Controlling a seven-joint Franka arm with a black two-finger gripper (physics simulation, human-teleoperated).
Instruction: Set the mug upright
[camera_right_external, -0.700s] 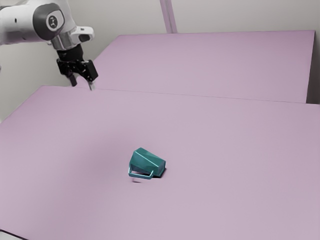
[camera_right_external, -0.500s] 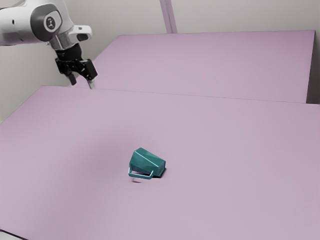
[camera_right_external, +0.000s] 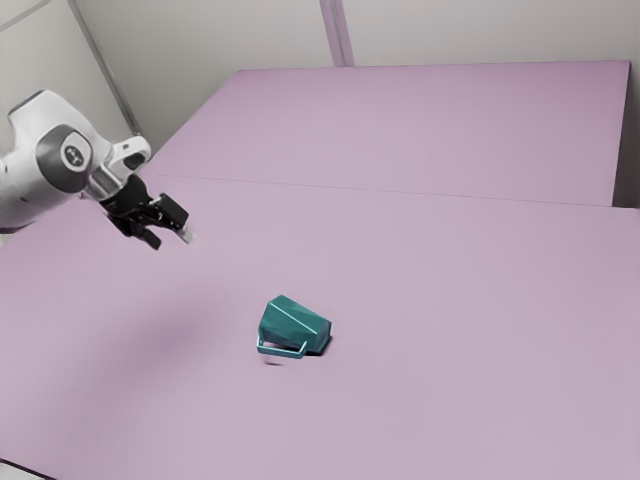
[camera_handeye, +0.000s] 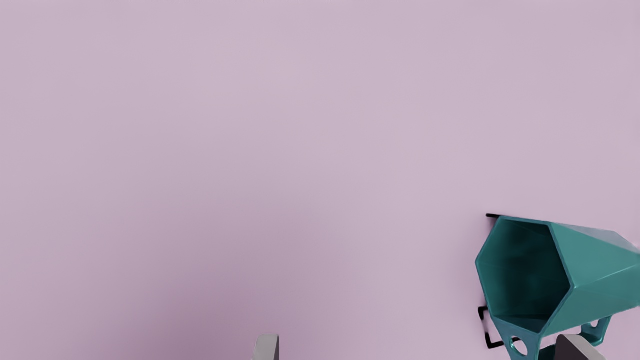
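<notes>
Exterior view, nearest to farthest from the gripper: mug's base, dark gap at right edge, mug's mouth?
1. Mug's mouth, on the side facing the gripper.
2. Mug's base, the end pointing away from it.
3. Dark gap, by the exterior view's right edge.

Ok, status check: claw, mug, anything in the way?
Claw open, empty, above the table. Mug on its side, mouth toward the arm's side. Handle juts out; could snag a finger.

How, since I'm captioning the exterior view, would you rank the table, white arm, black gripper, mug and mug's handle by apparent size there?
1. Table
2. White arm
3. Black gripper and mug: too alike to rank
4. Mug's handle
</notes>
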